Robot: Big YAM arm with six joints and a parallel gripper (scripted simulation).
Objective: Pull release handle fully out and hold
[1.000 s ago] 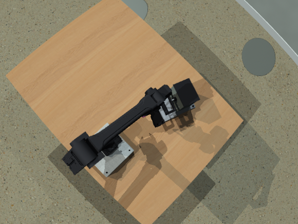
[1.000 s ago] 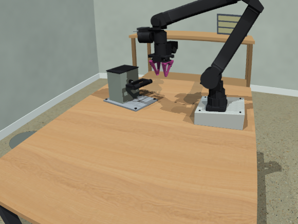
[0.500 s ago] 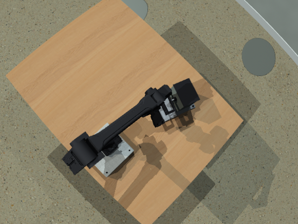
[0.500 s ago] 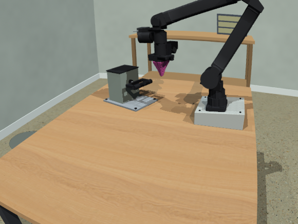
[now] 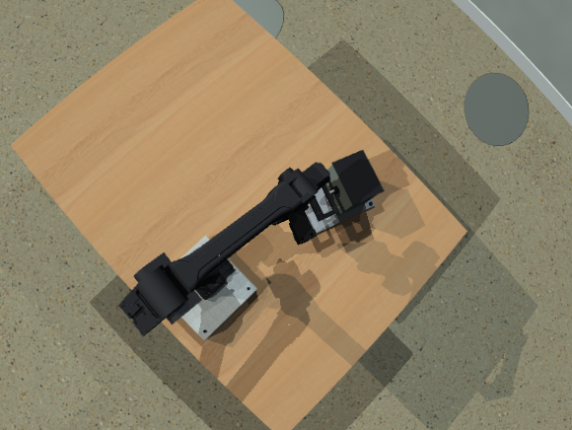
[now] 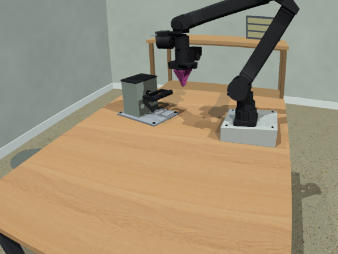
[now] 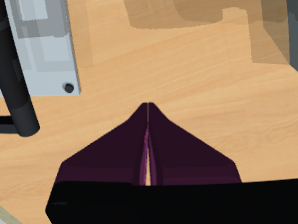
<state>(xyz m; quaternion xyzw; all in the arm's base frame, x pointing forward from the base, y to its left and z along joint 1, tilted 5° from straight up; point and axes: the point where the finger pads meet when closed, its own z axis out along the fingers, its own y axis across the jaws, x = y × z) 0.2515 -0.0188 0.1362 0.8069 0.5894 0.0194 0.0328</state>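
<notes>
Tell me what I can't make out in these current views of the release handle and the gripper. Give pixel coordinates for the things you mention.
- Top: the gripper's fingers, hidden beneath the arm's wrist.
- Wrist: most of the release handle (image 6: 158,95) (image 7: 19,97), cut off by the left edge.
- Exterior: the grey housing's (image 5: 357,173) (image 6: 130,97) far sides, turned away.
- Wrist: the gripper's (image 6: 183,85) (image 7: 148,103) body, mostly below the bottom edge.
</notes>
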